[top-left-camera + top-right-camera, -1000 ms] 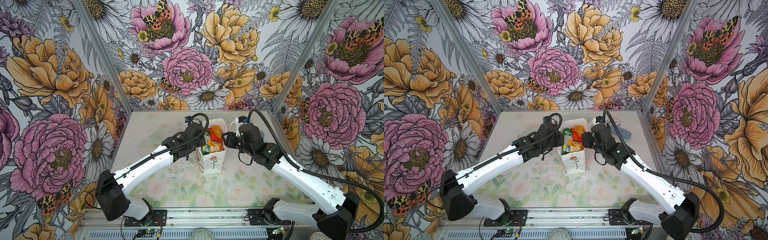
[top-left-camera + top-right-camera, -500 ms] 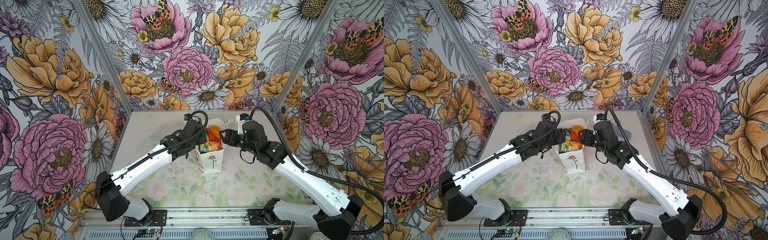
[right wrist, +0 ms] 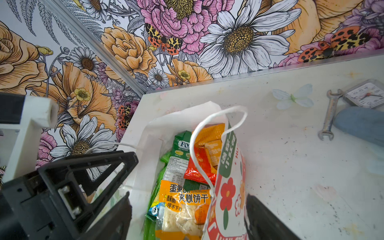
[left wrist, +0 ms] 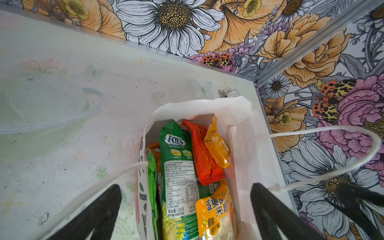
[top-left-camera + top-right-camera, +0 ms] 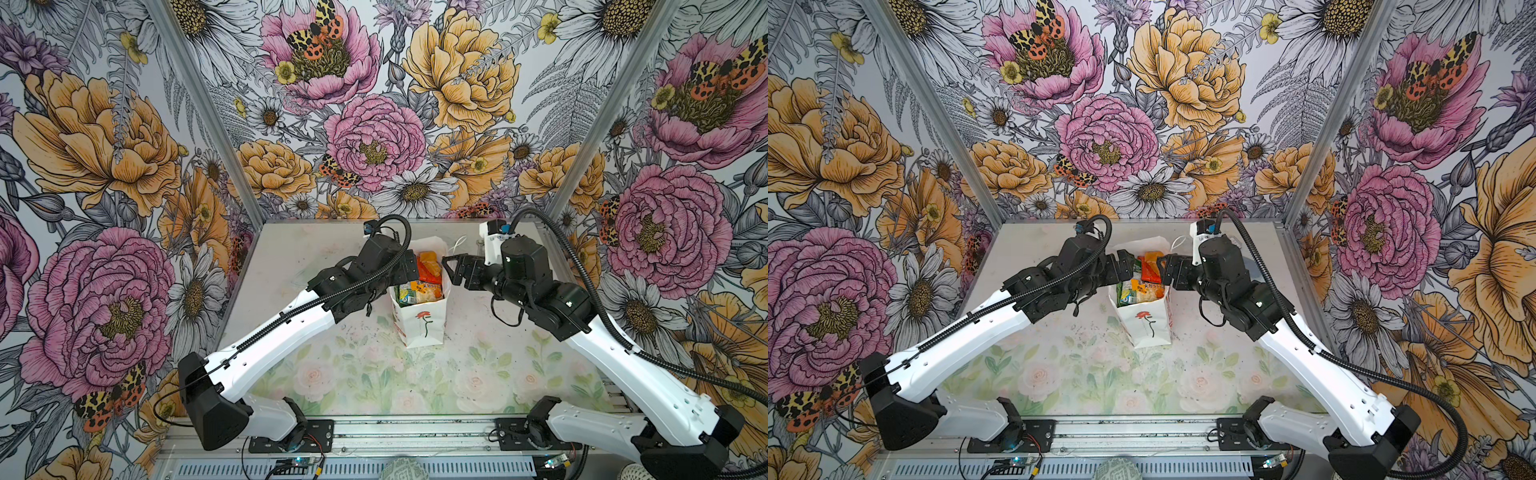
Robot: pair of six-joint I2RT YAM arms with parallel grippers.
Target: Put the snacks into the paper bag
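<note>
The paper bag [image 5: 419,332] was white with a red rose drawing. The snacks [image 4: 179,166] were green, orange, red and yellow. The counter [image 5: 353,374] bore pale flowers.

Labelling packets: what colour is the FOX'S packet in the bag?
FOX'S packet is green; clearest in the left wrist view.

Upright paper bag [image 5: 1148,330], snacks [image 5: 1144,286] inside

High stereo overhead pair; wrist views close above paper bag [image 4: 199,106]
</note>
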